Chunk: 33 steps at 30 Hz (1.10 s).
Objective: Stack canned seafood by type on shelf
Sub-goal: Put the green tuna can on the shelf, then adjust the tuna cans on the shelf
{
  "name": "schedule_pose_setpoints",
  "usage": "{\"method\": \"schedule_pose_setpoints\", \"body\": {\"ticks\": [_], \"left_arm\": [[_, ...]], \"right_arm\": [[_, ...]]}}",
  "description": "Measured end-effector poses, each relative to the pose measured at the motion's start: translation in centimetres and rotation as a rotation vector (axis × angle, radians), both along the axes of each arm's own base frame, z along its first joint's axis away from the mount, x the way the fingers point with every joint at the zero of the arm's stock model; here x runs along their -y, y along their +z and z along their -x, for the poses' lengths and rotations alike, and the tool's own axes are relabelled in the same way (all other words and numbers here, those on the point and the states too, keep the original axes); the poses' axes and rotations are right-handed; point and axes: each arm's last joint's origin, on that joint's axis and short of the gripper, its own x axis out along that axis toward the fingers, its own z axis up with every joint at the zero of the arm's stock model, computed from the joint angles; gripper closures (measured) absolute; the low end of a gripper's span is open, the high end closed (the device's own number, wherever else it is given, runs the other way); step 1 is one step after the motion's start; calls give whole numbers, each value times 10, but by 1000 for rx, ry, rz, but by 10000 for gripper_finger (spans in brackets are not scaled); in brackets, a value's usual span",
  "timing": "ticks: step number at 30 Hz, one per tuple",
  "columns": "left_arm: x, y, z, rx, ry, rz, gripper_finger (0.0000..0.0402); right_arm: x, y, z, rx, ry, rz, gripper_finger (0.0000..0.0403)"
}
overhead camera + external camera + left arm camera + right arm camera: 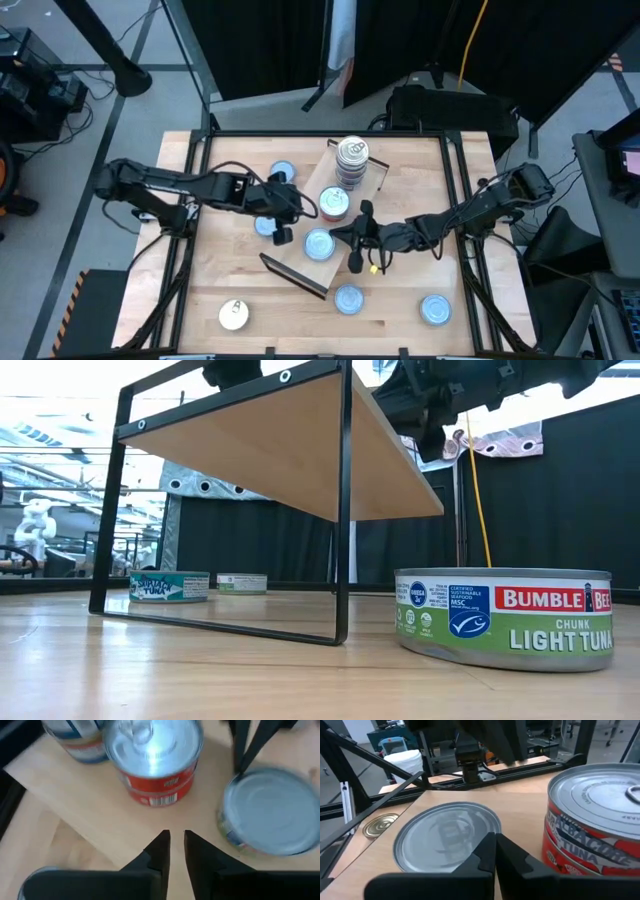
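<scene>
Both grippers hang over the long light-wood shelf board with dark end lips (335,215), which runs diagonally from 7 to 1 o'clock across the middle of the wooden table (420,160). The right gripper (352,240), its jaws pressed together and empty, sits just at 3 o'clock of the flat blue-topped tin (319,244) on the board. The left gripper (290,212), jaws nearly closed on nothing, is at 9 o'clock of the red-banded silver-topped tin (333,203). The right arm is probably nearer the blue tin, though the overhead view is cramped. The right wrist view shows the tin's lid just ahead of its fingertips (492,851); the low view shows the board's underside and a Bumble Bee tuna tin (505,617).
</scene>
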Motion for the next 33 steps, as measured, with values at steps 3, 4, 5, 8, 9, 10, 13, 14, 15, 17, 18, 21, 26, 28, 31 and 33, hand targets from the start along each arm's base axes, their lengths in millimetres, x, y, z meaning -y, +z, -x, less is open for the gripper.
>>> {"method": "schedule_pose_setpoints", "body": {"ticks": [3,4,5,8,9,10,13,14,15,17,18,21,26,28,31,33], "left_arm": [[1,-8,-7,-21,-19,-4,355],[1,-10,-8,-26,-25,1,359],[2,-11,-10,-24,-34,9,362],[3,-14,-14,-27,-57,4,373],[3,-14,-14,-27,-60,2,376],[3,-14,-14,-20,-61,2,378],[1,-13,-15,-6,-61,-1,384],[1,-12,-16,-2,-65,-6,385],[1,-12,-16,1,-68,-8,386],[0,-12,-16,6,-65,-7,387],[-1,-11,-17,11,-62,-7,387],[-6,-11,-17,14,-47,-7,387],[-21,-13,-16,-15,12,-20,387],[-28,-16,-17,-27,17,1,387],[-35,-17,-18,-29,3,49,387],[-39,-19,-20,-30,-13,78,387]], "right_arm": [[-3,7,4,26,15,10,396],[-3,10,5,37,17,6,394],[-3,12,6,38,17,5,391],[-3,10,9,-6,9,15,385],[-3,6,10,-34,-1,21,385],[-3,3,9,-56,-5,24,384],[-3,-2,7,-72,-8,27,384],[-4,-3,7,-71,-9,27,386],[-4,-4,6,-65,-12,26,388],[-3,-5,5,-68,-34,35,393],[-2,-5,5,-70,-45,44,395],[0,-4,5,-62,-90,73,401],[2,-4,4,-61,-102,86,401],[3,-6,4,-69,-106,91,401],[3,-7,3,-73,-114,97,401],[4,-7,3,-79,-122,101,401]]}}
